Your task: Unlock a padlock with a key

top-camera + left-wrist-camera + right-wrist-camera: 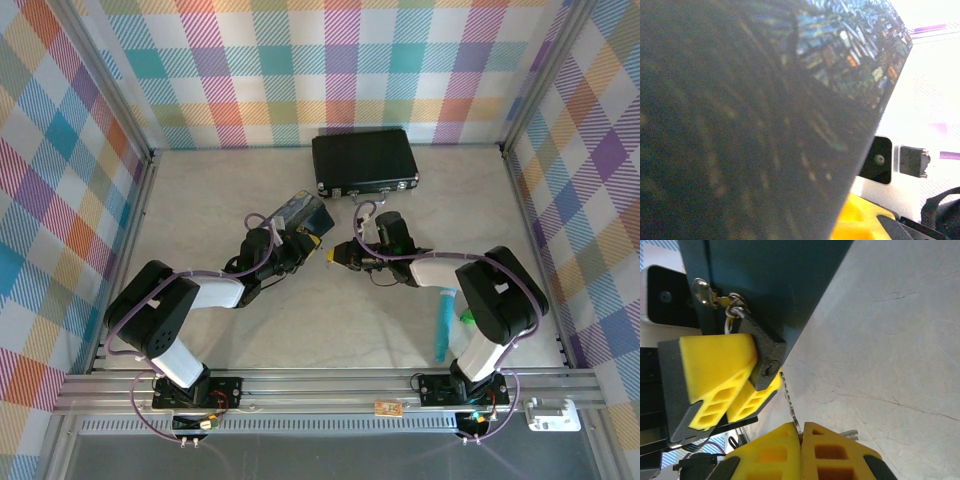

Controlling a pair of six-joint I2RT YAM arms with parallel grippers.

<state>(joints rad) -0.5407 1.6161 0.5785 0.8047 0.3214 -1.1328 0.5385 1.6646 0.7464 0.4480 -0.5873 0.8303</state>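
I work in a robot test cell, a lab rig rather than a home or a shop. My desk [330,330] is a pale, faintly cracked slab, boxed in on three sides by upright panels [340,70] printed in bright pastel plaid, with bare metal posts [115,95] at the corners. A slotted aluminium rail [320,382] runs along the near edge, and my left arm base [185,385] and right arm base [450,385] are bolted to it. Purple-grey cable [440,256] trails along the arm. My right hand [800,432] has chunky yellow plastic fingers with open ribbed cells. A black briefcase [365,160] and a turquoise stick [442,325] lie about like test props, and my left hand holds a blue painted tin.
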